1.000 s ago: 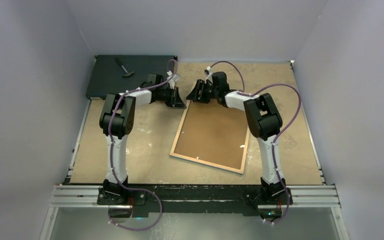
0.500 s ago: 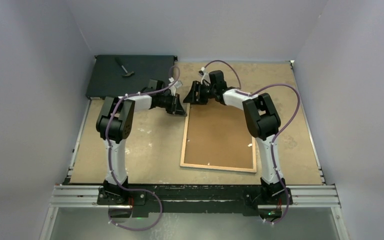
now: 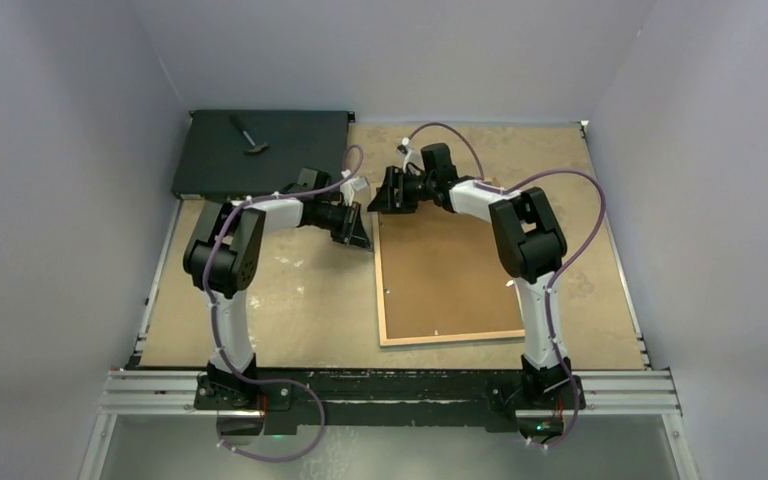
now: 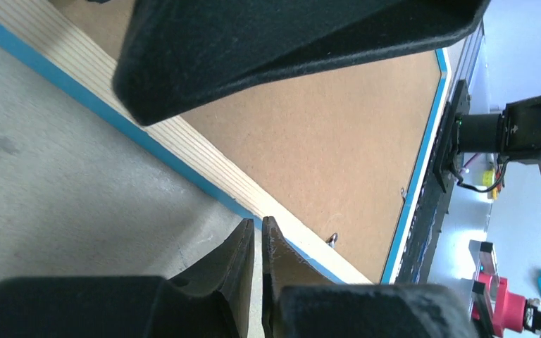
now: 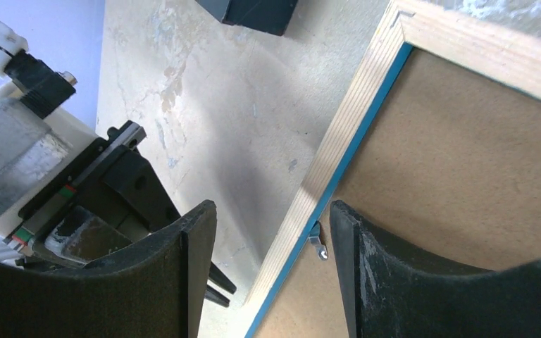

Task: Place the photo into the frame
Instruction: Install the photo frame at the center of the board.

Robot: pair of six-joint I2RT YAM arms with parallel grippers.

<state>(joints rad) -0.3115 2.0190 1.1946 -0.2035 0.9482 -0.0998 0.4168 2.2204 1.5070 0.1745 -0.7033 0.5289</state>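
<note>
The frame lies face down on the table, its bare wood back and brown backing panel facing up and a thin blue edge showing. My left gripper is shut just outside the frame's left side, its tips over the wood rail with nothing between them. My right gripper is open at the frame's far left corner, and its jaws stand either side of the left rail and a small metal tab. The photo is out of view.
A flat black box with a small tool on it sits at the table's far left. Grey walls close in the table on three sides. The two grippers are close together above the frame's left side.
The frame has swung round from a slanted lie until its sides are nearly square with the table. My left gripper moved a little nearer. My right gripper's jaws widened slightly.
</note>
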